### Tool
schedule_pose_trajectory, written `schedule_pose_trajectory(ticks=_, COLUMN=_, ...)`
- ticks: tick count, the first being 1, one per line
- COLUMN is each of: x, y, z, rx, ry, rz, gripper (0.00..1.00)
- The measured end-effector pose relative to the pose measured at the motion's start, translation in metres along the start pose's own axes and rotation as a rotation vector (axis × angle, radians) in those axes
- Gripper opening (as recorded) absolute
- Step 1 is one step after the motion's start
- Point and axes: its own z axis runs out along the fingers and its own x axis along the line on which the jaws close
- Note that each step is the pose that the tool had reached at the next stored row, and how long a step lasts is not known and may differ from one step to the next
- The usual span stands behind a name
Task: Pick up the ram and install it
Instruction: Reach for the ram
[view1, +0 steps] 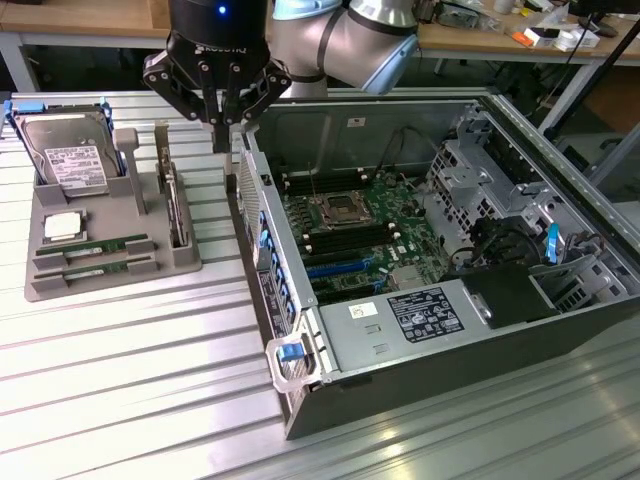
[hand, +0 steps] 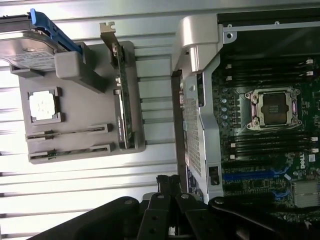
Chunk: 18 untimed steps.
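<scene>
The ram (view1: 100, 246) (hand: 67, 134) is a long, thin green stick standing on edge in a slot of the grey holder tray (view1: 40, 285), near the square processor chip (view1: 62, 226) and well apart from the gripper (view1: 226, 125) (hand: 169, 181), whose fingers are pressed together on nothing above the side wall of the open server chassis (view1: 400, 390); its chips and label are too small to make out (in the wrist view it reads as a dark edge), and the arm is cut off at the exterior view's top. Everything rests on a ribbed aluminium table (view1: 150, 380); cluttered wooden workbenches (view1: 80, 18) stand behind.
</scene>
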Motion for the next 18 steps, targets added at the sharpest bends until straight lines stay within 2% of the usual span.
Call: schedule_pose_trajectory(ticks=18, x=0.014, y=-0.0011, z=-0.0003, rx=0.0, ry=0.0, rz=0.0, gripper=0.1)
